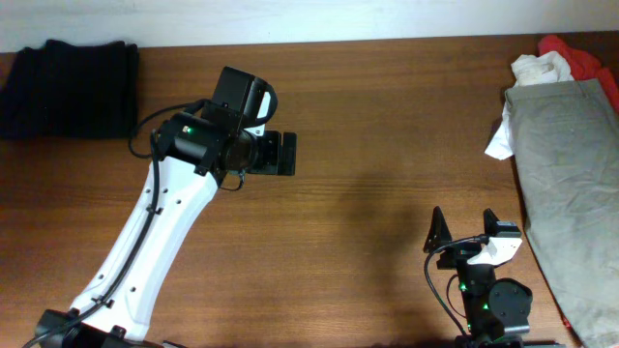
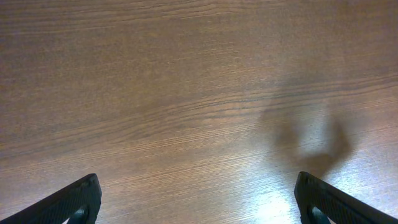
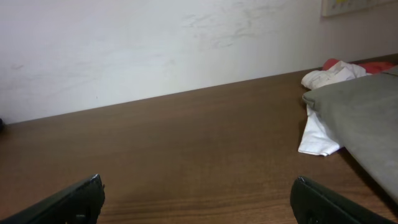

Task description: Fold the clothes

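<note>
I see a wooden table (image 1: 387, 116) from above. My left gripper (image 1: 285, 153) hovers over bare wood left of centre, its fingers (image 2: 68, 205) spread wide and holding nothing. My right gripper (image 1: 464, 224) sits near the front edge, also apart and empty. The clothes lie along the right edge: an olive-grey garment (image 1: 566, 174) overlapping a white cloth (image 1: 537, 70), with a red cloth (image 1: 580, 58) behind. A dark folded garment (image 1: 68, 87) rests at the far left corner.
</note>
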Controlling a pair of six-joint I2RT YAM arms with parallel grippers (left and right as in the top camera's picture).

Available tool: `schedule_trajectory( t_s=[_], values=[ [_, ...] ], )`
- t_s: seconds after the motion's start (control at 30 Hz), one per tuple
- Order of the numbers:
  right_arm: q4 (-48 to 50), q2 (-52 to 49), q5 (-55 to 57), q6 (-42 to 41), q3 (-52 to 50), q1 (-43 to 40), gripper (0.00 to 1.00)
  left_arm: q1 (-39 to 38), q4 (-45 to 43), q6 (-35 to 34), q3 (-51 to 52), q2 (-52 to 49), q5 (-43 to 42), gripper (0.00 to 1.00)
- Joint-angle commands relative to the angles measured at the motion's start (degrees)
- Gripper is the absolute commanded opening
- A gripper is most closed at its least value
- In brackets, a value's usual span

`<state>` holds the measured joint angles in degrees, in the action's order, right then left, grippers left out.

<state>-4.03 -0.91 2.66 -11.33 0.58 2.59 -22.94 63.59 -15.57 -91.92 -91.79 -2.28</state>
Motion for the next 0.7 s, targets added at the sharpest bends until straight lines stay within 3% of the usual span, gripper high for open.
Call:
schedule_trajectory(
  t_s=[0.0, 0.33, 0.5, 0.67],
  values=[
    [-0.55, 0.7, -0.72, 0.59, -0.26, -0.37, 0.99, -0.22, -0.04, 0.63, 0.17, 0.74, 0.59, 0.99],
    [-0.55, 0.7, -0.7, 0.61, -0.26, -0.37, 0.99, -0.22, 3.43, 0.74, 0.17, 0.74, 0.7, 0.99],
    [-0.55, 0.7, -0.7, 0.59, -0.26, -0.37, 0.99, -0.17, 10.1, 0.72, 0.72, 0.46, 8.26, 0.99],
    [-0.55, 0.7, -0.7, 0.61, -0.26, -0.37, 0.99, -0.17, 2.58, 3.56, 8.0, 4.81, 13.68, 0.99]
  ],
)
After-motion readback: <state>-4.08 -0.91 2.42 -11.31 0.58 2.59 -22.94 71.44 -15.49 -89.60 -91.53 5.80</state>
